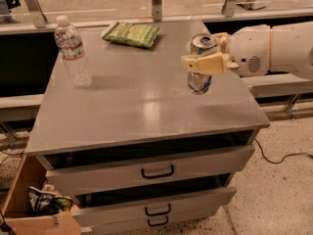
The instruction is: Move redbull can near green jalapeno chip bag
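The redbull can (199,81), blue and silver with a silver top, is held upright and lifted a little above the right side of the grey cabinet top (142,106). My gripper (203,58) comes in from the right and is shut around the can's upper half. The green jalapeno chip bag (132,34) lies flat near the far edge of the top, well to the left of and beyond the can.
A clear plastic water bottle (73,52) stands at the far left of the top. Drawers (156,172) hang partly open below the front edge. A cardboard box (34,209) with clutter sits on the floor at lower left. A railing runs behind the cabinet.
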`<state>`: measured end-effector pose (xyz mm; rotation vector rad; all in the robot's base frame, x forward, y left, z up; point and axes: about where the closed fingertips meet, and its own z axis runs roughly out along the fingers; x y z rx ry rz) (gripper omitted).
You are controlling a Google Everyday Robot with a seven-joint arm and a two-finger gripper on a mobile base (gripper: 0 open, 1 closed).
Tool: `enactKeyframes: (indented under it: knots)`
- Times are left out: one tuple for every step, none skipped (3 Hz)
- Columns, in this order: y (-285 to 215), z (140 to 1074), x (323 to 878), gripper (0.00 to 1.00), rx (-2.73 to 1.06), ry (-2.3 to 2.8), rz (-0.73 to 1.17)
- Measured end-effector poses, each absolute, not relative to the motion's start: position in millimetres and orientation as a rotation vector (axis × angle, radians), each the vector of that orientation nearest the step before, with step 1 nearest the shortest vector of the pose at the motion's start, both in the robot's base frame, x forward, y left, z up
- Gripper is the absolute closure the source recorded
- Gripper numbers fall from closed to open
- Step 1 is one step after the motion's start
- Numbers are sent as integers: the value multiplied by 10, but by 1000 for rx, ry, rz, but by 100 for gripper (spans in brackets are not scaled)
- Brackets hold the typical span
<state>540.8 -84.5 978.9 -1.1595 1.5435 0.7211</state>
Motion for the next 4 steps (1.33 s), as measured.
enactKeyframes:
  knots:
    - [-844, 9789, 5408, 100, -1160, 1543, 721]
    - [-851, 9837, 5464, 100, -1133, 1519, 697]
    - [-847, 9874, 5874, 100, -1099, 1466, 621]
    - [-853, 9925, 6546, 100, -1034, 1414, 531]
